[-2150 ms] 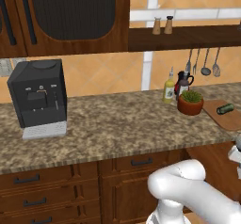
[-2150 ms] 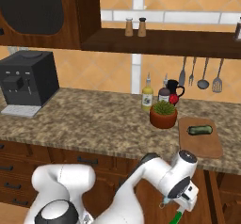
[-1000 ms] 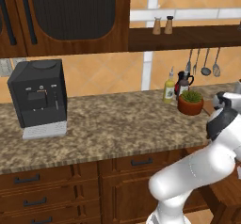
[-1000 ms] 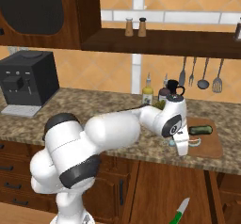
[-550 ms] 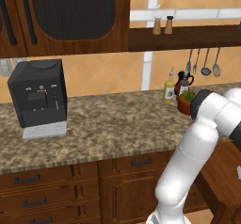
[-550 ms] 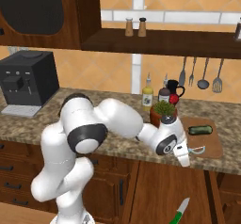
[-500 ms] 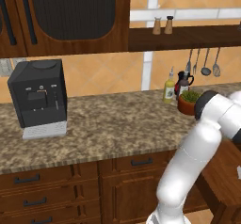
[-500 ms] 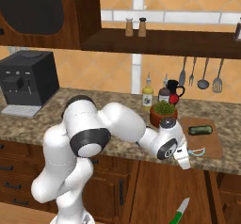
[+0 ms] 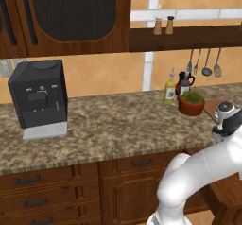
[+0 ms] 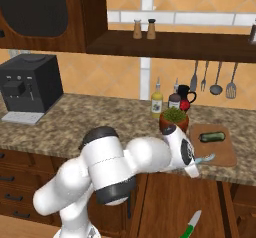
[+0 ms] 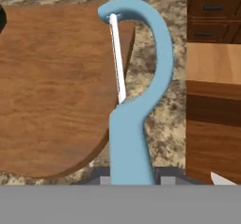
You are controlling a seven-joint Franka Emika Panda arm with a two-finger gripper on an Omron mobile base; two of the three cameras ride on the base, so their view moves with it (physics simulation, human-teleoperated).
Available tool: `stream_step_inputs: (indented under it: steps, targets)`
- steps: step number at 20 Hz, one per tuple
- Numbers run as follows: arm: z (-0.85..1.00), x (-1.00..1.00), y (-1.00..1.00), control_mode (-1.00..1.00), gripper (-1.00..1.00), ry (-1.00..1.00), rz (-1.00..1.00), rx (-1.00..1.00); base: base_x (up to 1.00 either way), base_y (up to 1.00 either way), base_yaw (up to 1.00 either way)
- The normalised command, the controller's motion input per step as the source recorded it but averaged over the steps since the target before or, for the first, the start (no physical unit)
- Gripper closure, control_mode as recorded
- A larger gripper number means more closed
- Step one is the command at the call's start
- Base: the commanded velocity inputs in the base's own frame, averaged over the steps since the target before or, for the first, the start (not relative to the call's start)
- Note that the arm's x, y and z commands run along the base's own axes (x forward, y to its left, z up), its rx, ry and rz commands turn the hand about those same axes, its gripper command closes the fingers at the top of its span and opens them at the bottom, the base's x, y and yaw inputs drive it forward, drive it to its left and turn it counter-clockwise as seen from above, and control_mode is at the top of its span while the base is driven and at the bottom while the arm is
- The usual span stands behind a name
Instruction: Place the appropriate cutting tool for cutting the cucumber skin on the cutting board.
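Tool (image 11: 129,173) pinches the blue peeler (image 11: 134,91), carried near the cutting board (image 11: 52,86).
Peeler not yet set down; placing remains.

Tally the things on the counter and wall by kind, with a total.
Hanging utensils: 4
Shakers: 2
Bottles: 2
Coffee machine: 1
Potted plant: 1
Cutting board: 1
Cucumber: 1
Total: 12

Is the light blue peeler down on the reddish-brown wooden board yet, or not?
Not yet. The light blue peeler sits clamped in the claw, poking past the edge of the reddish-brown wooden board.
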Motion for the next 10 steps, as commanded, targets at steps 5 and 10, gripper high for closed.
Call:
stream_step_inputs:
  steps: [5,10]
  targets:
    - [0.74,0.04,-0.41,-1.00,1.00,0.18,0.00,0.12,0.00,0.00,0.00]
    - [0.76,0.08,-0.31,-1.00,1.00,0.20,0.00,0.16,0.00,0.00,0.00]
